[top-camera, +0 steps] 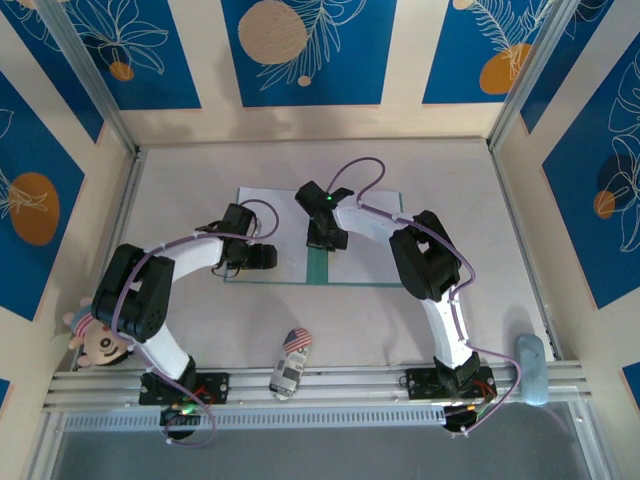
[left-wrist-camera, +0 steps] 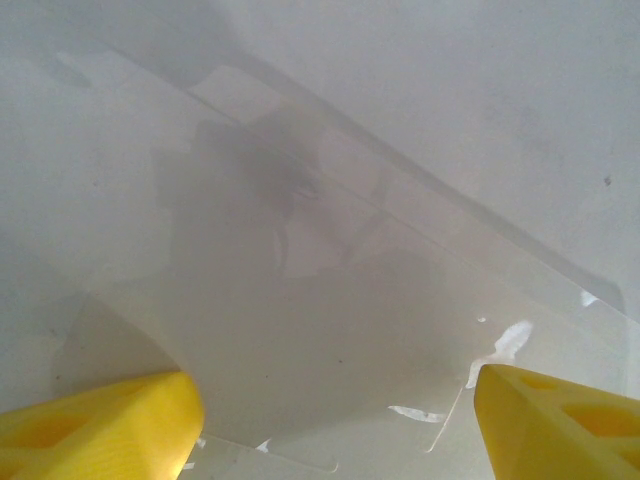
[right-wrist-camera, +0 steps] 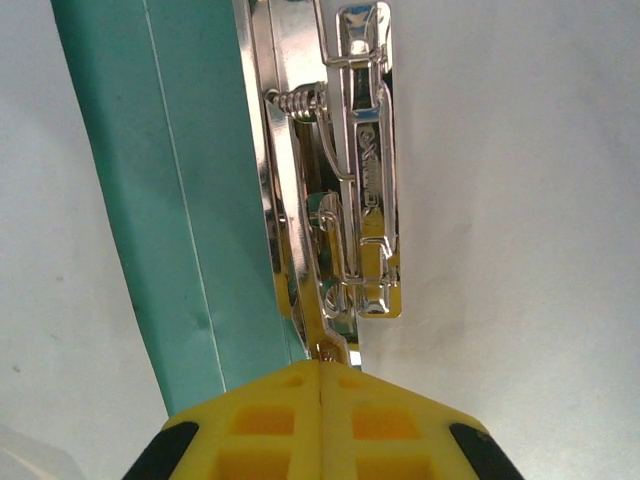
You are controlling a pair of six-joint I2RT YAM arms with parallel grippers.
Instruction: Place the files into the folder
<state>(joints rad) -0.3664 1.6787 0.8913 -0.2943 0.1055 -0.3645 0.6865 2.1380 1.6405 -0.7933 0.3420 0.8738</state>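
The teal-green folder (top-camera: 318,268) lies open in the middle of the table, and only its centre strip (right-wrist-camera: 170,200) and thin edges show teal-green. Both leaves are white inside, the left one with a clear plastic pocket. My left gripper (top-camera: 264,256) hovers low over the left leaf (left-wrist-camera: 300,330), open (left-wrist-camera: 335,400), its yellow fingers (left-wrist-camera: 100,425) wide apart with nothing between them. My right gripper (top-camera: 323,237) is at the centre crease. It is shut (right-wrist-camera: 320,365), its fingertips pinching the end of the folder's chrome clip lever (right-wrist-camera: 345,200).
A toy car (top-camera: 290,366) with a flag roof sits near the front rail. A doll (top-camera: 95,340) lies at the left by my left arm's base. A pale blue object (top-camera: 530,365) rests at the right front corner. Walls close in the table on three sides.
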